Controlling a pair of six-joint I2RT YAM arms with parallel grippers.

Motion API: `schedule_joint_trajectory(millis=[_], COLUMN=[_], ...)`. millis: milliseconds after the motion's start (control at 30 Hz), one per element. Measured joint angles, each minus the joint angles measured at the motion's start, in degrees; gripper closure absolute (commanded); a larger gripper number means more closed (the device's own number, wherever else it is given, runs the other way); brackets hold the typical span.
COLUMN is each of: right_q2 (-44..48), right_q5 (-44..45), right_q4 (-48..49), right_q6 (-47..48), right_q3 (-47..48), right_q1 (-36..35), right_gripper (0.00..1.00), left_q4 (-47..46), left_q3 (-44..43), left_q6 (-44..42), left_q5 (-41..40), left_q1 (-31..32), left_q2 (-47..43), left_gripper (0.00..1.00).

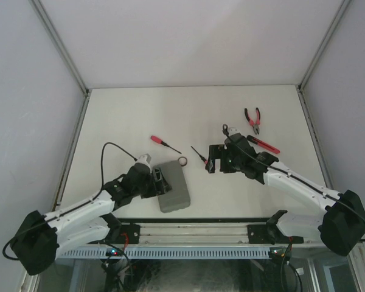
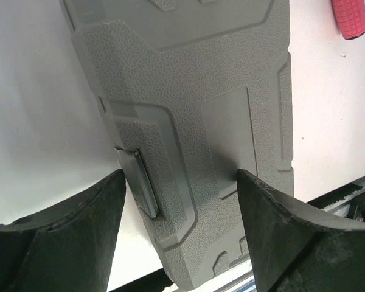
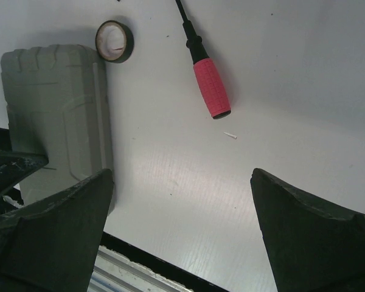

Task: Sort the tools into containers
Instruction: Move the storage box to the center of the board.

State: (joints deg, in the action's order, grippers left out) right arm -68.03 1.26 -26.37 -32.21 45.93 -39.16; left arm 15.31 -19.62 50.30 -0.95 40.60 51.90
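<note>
case (image 1: 172,188): grey, shut, flat on the table (image 1: 128,109), front-left
ring (image 1: 182,161): black, right by the case's far corner
screwdriver A (image 1: 161,142): red handle, beyond the case
screwdriver B (image 3: 210,91): red handle, mid-table
pliers (image 1: 253,118): red handles, far right
stick tool (image 1: 264,145): red-black, near the pliers

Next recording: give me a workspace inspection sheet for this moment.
Surface: white table, no spills seen.
Job's things: closed grey case; ring by its corner; far screwdriver; near screwdriver; pliers and red-black stick far right; all outside the case.
Clutter: tiny white fleck by the near screwdriver.
End effectors: left end effector open over the case; right end effector open, empty.
Cables: left cable loops clear of the tools; right cable lies along its arm.
Surroundings: plain walls, metal frame posts.
</note>
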Motion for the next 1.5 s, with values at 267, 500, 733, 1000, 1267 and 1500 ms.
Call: schedule_joint_trajectory(millis=[267, 500, 733, 1000, 1267, 1500], right_q2=[1.60, 4.72, 9.42, 11.69, 10.36, 10.38], right_q5=[1.42, 3.63, 5.20, 4.37, 5.57, 7.78], right_q4=[-0.07, -1.14, -1.66, -0.13, 1.51, 3.52], right_q6=[0.00, -0.02, -0.24, -1.29, -3.50, -6.49], right_q3=[-0.42, -1.99, -3.58, -7.56, -7.67, -8.87], right_q1=[0.00, 0.00, 0.00, 0.00, 0.24, 4.13], right_gripper=[0.06, 0.06, 0.03, 0.00, 0.00, 0.02], left_q4=[-4.11, -6.45, -7.50, -2.60, 2.29, 5.51], left_q3=[-10.21, -19.58, -22.84, -22.84, -22.84, -22.82], left_q6=[-0.02, -0.07, 0.11, -3.56, -7.65, -8.46], left_q5=[-0.63, 0.63, 1.77, -3.85, -13.14, -21.38], left_q1=[4.26, 9.44, 12.94, 12.90, 12.83, 12.61], left_q2=[16.28, 28.72, 31.95, 23.89, 14.23, 7.74], left_gripper=[0.28, 0.31, 0.26, 0.11, 0.00, 0.00])
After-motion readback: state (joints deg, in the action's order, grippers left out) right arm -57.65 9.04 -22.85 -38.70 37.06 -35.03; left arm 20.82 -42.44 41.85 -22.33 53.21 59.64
